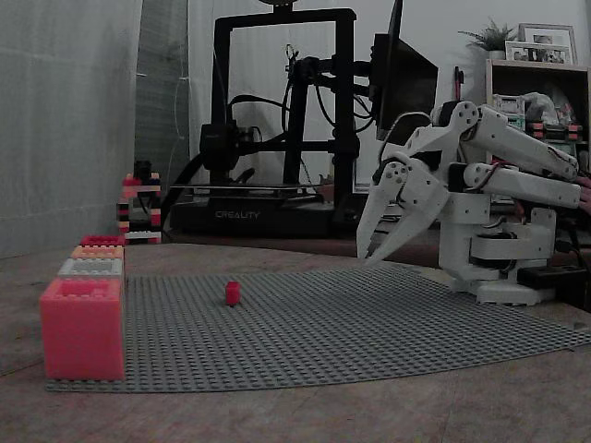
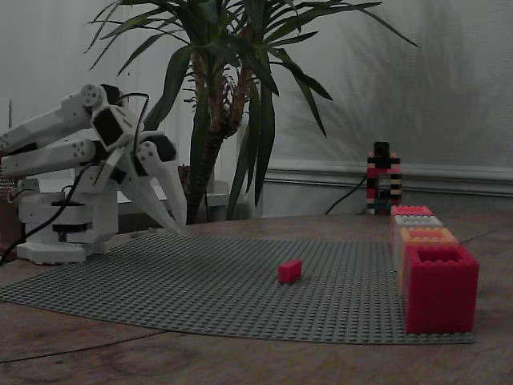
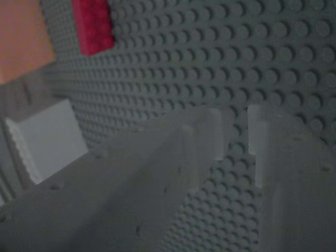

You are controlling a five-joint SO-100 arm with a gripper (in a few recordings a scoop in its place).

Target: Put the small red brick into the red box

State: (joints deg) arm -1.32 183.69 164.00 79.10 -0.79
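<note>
The gripper, empty, hangs over the baseplate's left end, well apart from the brick; the red box stands right.

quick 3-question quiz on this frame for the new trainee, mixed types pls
1. True or false: the hand is shut on the small red brick.
2. In a fixed view, the brick lies on: A) the grey studded baseplate B) bare table C) inside a box.
3. Fill in: the row of boxes stands along the baseplate's edge, and the nearest one in a fixed view is the ___ box.

Key: 1 false, the hand hangs above the baseplate, away from the brick; 2 A; 3 red.
</note>
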